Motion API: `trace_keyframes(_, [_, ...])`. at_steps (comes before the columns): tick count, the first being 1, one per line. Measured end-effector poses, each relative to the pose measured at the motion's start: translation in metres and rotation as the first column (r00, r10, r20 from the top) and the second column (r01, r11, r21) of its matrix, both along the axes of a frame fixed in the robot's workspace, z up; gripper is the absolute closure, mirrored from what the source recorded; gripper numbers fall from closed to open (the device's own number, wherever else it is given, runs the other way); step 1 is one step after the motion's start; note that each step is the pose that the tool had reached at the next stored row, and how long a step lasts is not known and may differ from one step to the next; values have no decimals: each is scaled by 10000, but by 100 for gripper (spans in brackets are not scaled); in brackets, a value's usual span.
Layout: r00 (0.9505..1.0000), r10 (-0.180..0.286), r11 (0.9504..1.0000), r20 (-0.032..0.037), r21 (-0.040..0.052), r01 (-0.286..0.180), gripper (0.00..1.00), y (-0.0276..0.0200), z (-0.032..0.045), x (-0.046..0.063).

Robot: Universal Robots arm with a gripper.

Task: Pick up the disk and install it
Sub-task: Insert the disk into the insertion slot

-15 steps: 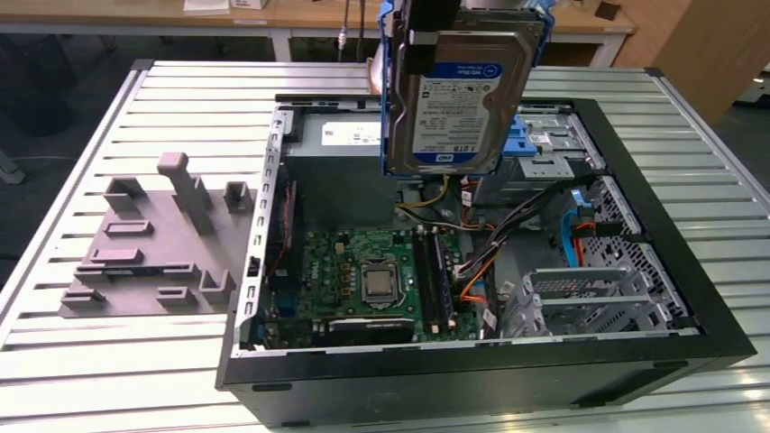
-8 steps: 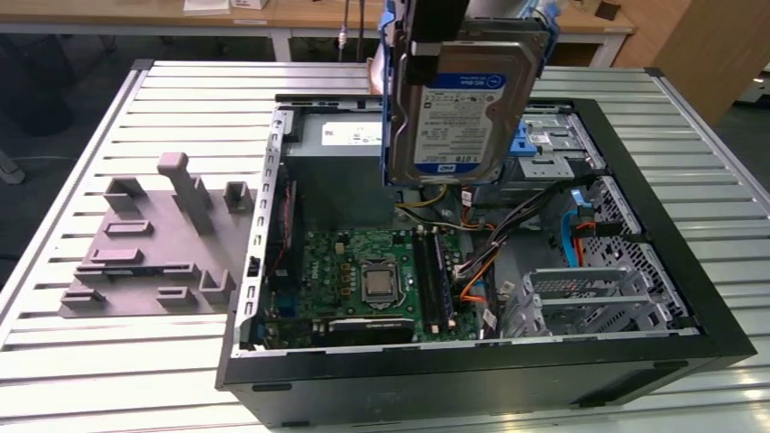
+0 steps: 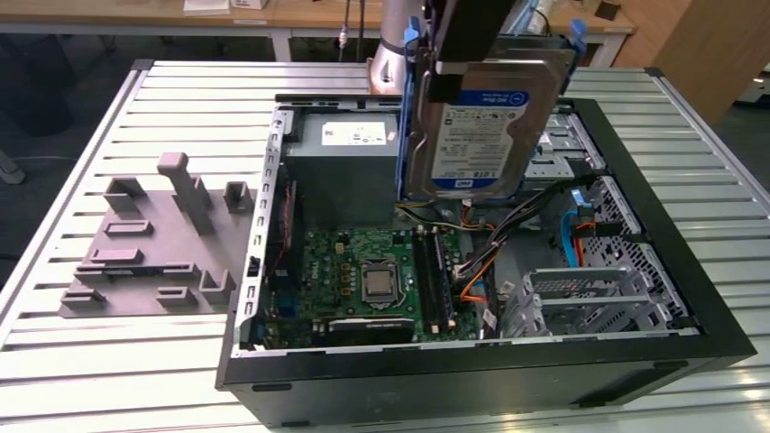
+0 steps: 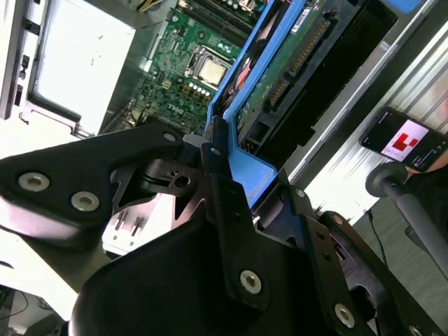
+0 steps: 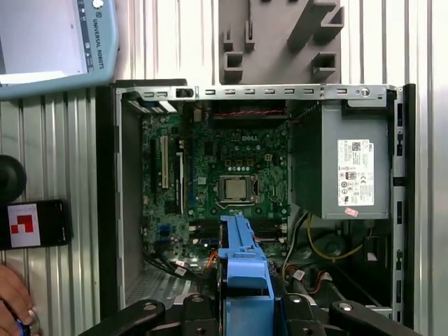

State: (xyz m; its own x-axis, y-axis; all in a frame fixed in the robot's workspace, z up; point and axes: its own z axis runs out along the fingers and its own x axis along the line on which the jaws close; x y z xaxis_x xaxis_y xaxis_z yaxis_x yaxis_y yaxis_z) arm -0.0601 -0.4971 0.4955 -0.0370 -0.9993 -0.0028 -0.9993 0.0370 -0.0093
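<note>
Blue-and-white label (image 3: 486, 144) on the disk (image 3: 542, 79)

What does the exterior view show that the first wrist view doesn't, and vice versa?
Exterior view: the label face of the flat silver hard disk in its blue plastic frame, held above the open black computer case with the jaws shut on it.
First wrist view: that disk edge-on, a person's hand, a dark phone-like device with a red-and-white screen, a pale blue handheld pendant.
Both: the green motherboard, the grey metal box with a white sticker, the grey moulded fixture on the slatted metal table.
</note>
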Motion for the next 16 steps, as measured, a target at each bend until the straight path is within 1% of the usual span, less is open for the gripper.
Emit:
trace_keyframes(1, [10000, -1, 10000, -6, -1, 1, 64, -21, -6, 15])
trace_keyframes(4, [10000, -1, 10000, -8, 2, 1, 64, -112, -33, 35])
trace_keyframes(5, [10000, -1, 10000, -9, 0, 1, 64, -130, -40, 37])
trace_keyframes(7, [10000, -2, 10000, -8, 2, 2, 64, -138, -49, 37])
trace_keyframes(16, [10000, -1, 10000, -8, 1, 1, 64, -139, -51, 38])
